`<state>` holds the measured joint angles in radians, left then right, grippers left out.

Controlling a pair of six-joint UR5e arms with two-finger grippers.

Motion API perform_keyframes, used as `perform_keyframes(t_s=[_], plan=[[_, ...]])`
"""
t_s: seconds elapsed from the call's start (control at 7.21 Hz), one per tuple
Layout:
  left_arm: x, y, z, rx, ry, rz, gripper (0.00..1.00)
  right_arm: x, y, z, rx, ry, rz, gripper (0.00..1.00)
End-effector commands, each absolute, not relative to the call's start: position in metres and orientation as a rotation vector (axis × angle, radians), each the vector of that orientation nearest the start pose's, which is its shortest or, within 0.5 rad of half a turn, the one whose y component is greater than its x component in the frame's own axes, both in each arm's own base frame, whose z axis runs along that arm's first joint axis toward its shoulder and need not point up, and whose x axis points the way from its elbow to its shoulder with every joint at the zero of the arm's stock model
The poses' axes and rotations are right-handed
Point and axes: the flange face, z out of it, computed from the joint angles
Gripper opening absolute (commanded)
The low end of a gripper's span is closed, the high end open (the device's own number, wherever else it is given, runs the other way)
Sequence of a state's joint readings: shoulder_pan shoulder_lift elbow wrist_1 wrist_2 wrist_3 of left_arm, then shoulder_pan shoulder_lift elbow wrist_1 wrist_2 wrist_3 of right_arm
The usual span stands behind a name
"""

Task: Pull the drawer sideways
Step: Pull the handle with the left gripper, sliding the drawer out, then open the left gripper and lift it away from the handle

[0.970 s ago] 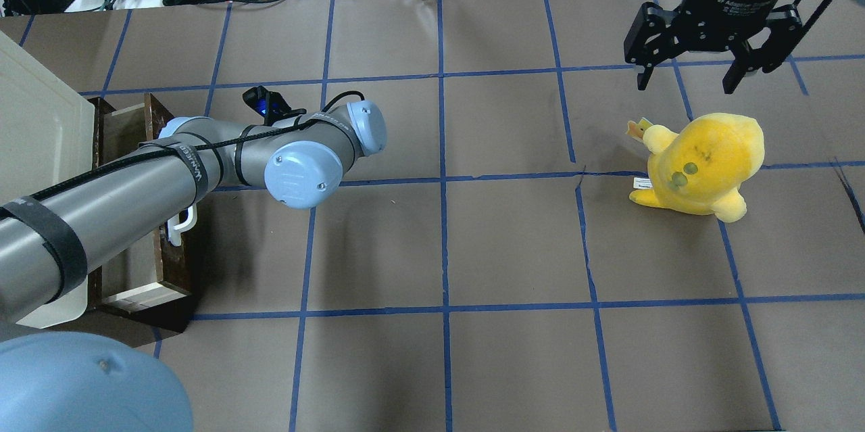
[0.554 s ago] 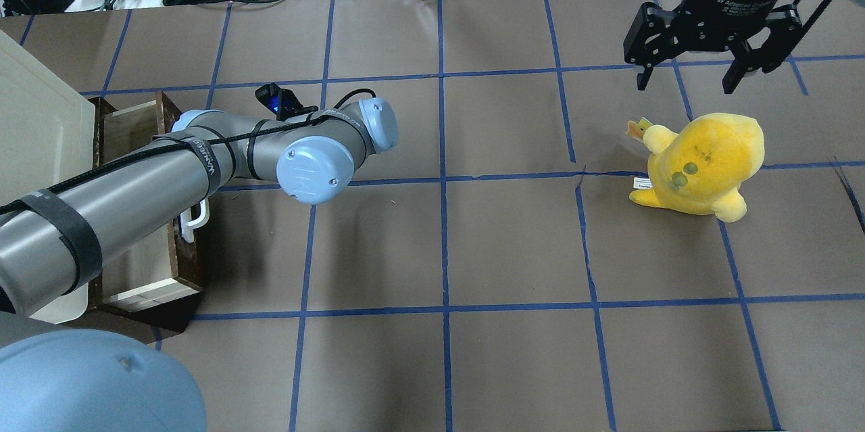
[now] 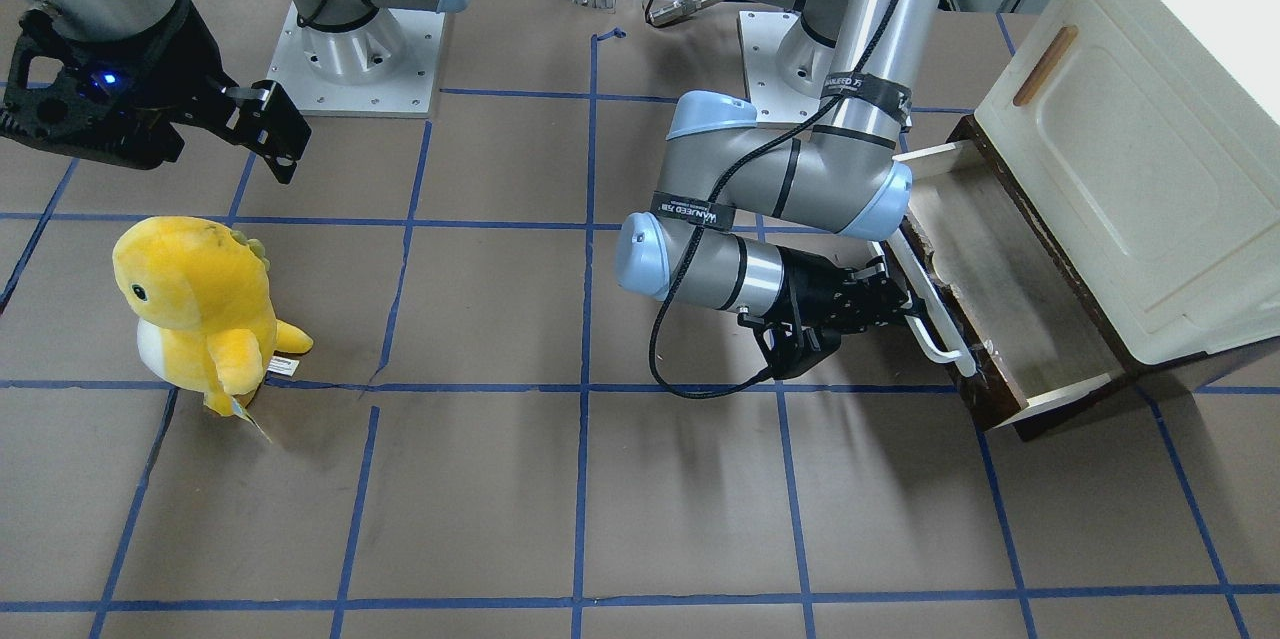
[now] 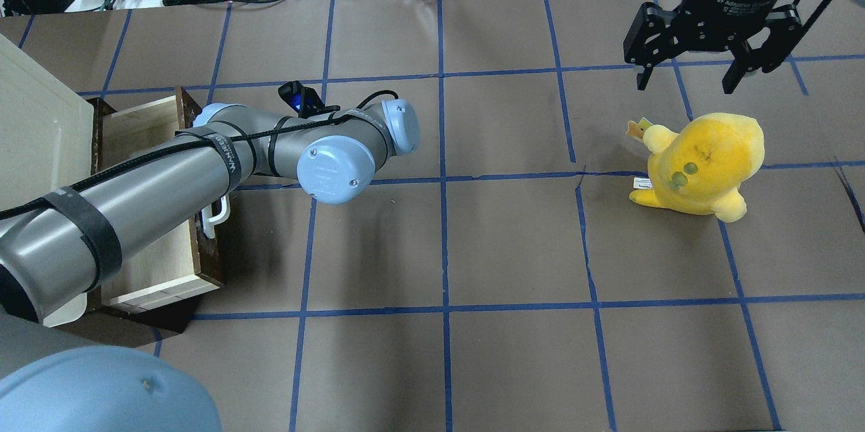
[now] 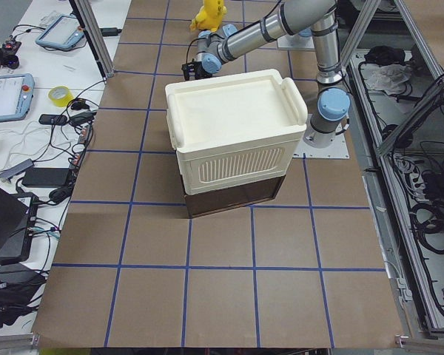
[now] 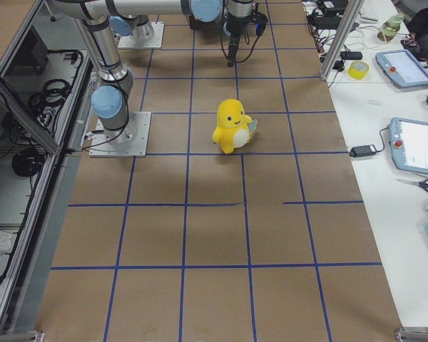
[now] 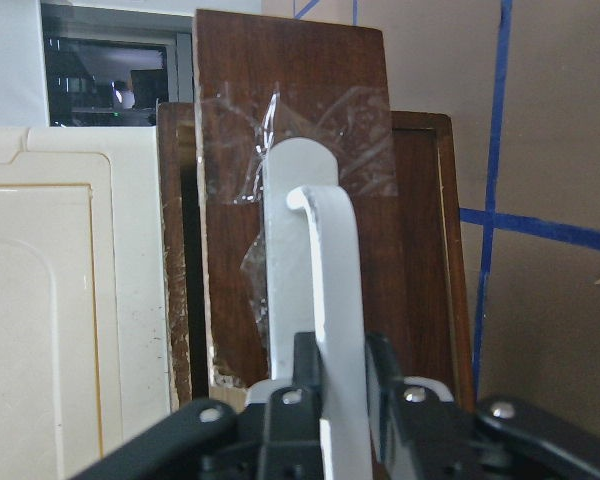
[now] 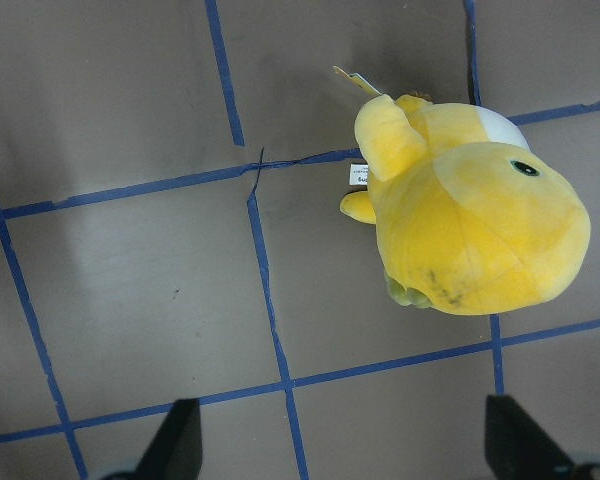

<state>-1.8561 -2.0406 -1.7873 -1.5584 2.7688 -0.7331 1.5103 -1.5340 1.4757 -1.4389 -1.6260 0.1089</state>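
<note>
The drawer [image 3: 1000, 259] sits at 3 o'clock in the front-facing view. It is slid well out from under the cabinet [image 3: 1150, 169] toward 8 o'clock, with its pale inside showing. The left tool [image 3: 905, 309] reaches in level from 9 o'clock, and its fingers meet the handle [image 3: 935, 324] near the handle's middle.

In the overhead view the drawer [image 4: 159, 263] is at 9 o'clock, largely under the left arm, and only a loop of the handle [image 4: 217, 210] peeks out. The right tool [image 4: 686, 84] hangs at 1 o'clock with its fingers spread and nothing between them. It is above the counter [image 4: 473, 249] and just beyond the plush [image 4: 703, 165].

In the exterior left view the cabinet [image 5: 233, 126] hides the drawer.

In the left wrist view the tool is clamped on the handle [image 7: 325, 300], with one finger on each side of the bar. Clear tape [image 7: 280, 130] patches the brown front at the handle's 12 o'clock end.

In the right wrist view the plush [image 8: 470, 230] lies at 2 o'clock, and both fingers [image 8: 175, 440] are wide apart at the bottom edge.

My reading of the risks:
- **Slipping:** the smooth bar could slide through such a narrow pinch.
- **Jamming:** a pull off the slide's line could jam the drawer or drag the light-looking cabinet across the counter.
- **Weak mount:** the tape hints that the handle is weakly fixed and could tear loose.
- **Overtravel:** pulling much further may bring the drawer right out.
</note>
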Motion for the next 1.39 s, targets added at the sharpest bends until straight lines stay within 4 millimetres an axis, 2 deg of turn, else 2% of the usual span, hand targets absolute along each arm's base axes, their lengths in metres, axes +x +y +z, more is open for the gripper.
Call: perform_keyframes(t_s=[0.0,0.28,0.42,0.83,0.97,1.11,1.25], plan=[[-0.193,-0.517,0.225,0.067,1.855,-0.03,1.0,0.098,-0.506,0.504,0.266,3.185,0.116,1.0],[-0.196,-0.525,0.238,0.085,1.876,-0.023,1.0,0.098,-0.506,0.504,0.266,3.185,0.116,1.0],[-0.199,-0.533,0.251,0.112,1.89,-0.029,1.0,0.098,-0.506,0.504,0.266,3.185,0.116,1.0],[-0.217,-0.56,0.31,0.199,2.259,-0.052,1.0,0.098,-0.506,0.504,0.266,3.185,0.116,1.0],[-0.214,-0.562,0.337,0.175,2.404,-0.075,1.0,0.098,-0.506,0.504,0.266,3.185,0.116,1.0],[-0.208,-0.567,0.39,0.156,2.601,-0.136,1.0,0.098,-0.506,0.504,0.266,3.185,0.116,1.0],[-0.193,-0.563,0.439,0.1,2.777,-0.149,1.0,0.098,-0.506,0.504,0.266,3.185,0.116,1.0]])
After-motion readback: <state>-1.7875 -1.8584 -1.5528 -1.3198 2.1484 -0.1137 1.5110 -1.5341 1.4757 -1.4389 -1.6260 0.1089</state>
